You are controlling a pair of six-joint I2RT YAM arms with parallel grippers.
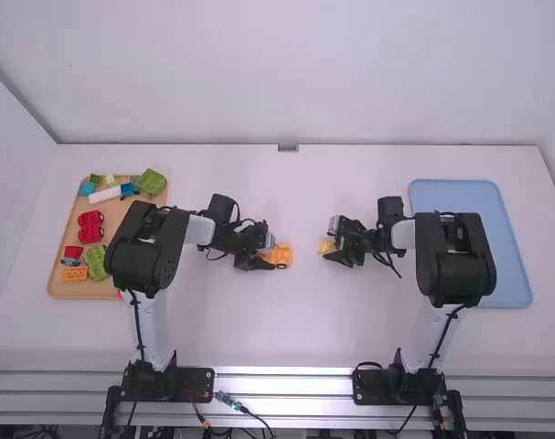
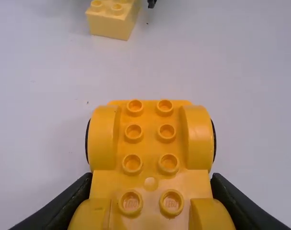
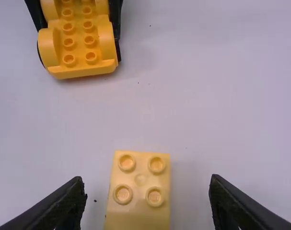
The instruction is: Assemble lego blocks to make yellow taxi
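Note:
My left gripper [image 1: 266, 260] is at the middle of the table, at the orange-yellow car base [image 1: 282, 255]. In the left wrist view the left gripper [image 2: 151, 191] has one finger on each side of the car base [image 2: 150, 184], pressed against its narrow middle; studs face up. Right of it, my right gripper [image 1: 327, 249] stands around a pale yellow brick [image 1: 325, 246]. In the right wrist view the right gripper [image 3: 146, 196] is open, with the pale yellow brick [image 3: 139, 191] between its fingers and a gap on both sides.
A wooden tray [image 1: 112, 219] at the left holds several red, green, blue, white and orange blocks. A blue tray [image 1: 478, 206] lies at the right, partly behind the right arm. White table surface [image 1: 295, 320] stretches in front of the grippers.

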